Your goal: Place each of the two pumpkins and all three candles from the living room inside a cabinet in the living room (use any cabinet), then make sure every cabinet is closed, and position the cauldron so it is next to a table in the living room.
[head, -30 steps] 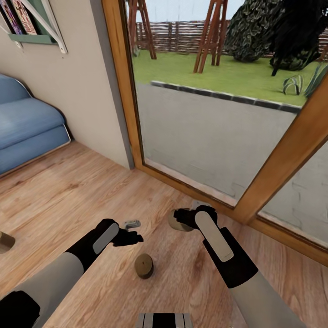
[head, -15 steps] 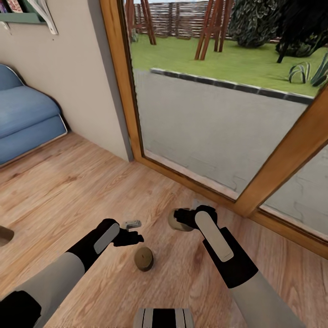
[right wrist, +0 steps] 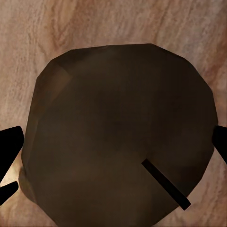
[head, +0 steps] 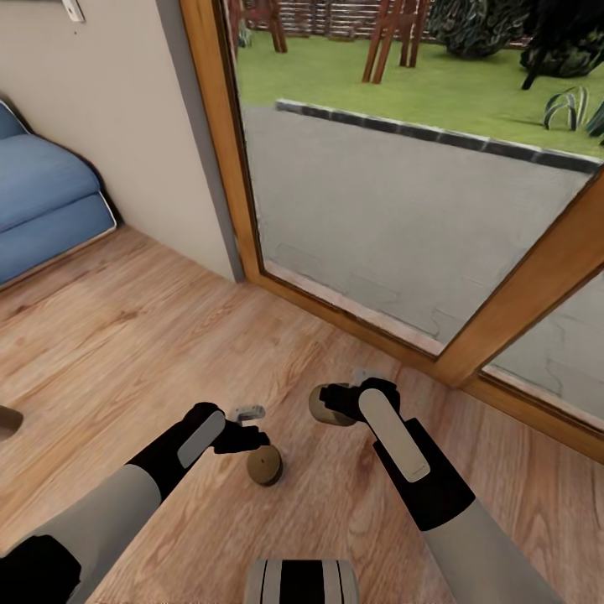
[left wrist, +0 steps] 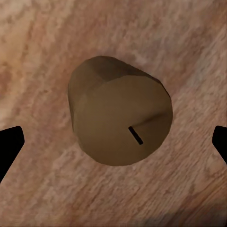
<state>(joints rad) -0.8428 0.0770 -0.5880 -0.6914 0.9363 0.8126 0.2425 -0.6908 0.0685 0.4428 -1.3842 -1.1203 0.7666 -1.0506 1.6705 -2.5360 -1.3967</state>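
Note:
Two grey-beige candles show on the wooden floor by the glass door. One candle (head: 265, 464) stands on the floor, and my left gripper (head: 245, 437) hovers just above it, open. In the left wrist view this candle (left wrist: 120, 111) sits between the spread fingertips (left wrist: 9, 146), apart from both. My right gripper (head: 334, 402) is shut on the other candle (head: 320, 405), which looms large between the fingers in the right wrist view (right wrist: 118, 132). A beige thing (head: 7, 419) is cut off at the left edge; I cannot tell what it is. Pumpkins, cabinet, table and cauldron are out of view.
A glass door with a thick wooden frame (head: 214, 168) runs close in front of both arms, its sill (head: 361, 331) just past the right gripper. A blue sofa (head: 42, 201) stands at the far left against the beige wall. My base (head: 302, 583) shows at the bottom.
The head view has tilted down, so the room has slid upward. The floor candle now lies closer under my left gripper. The right gripper still holds its candle.

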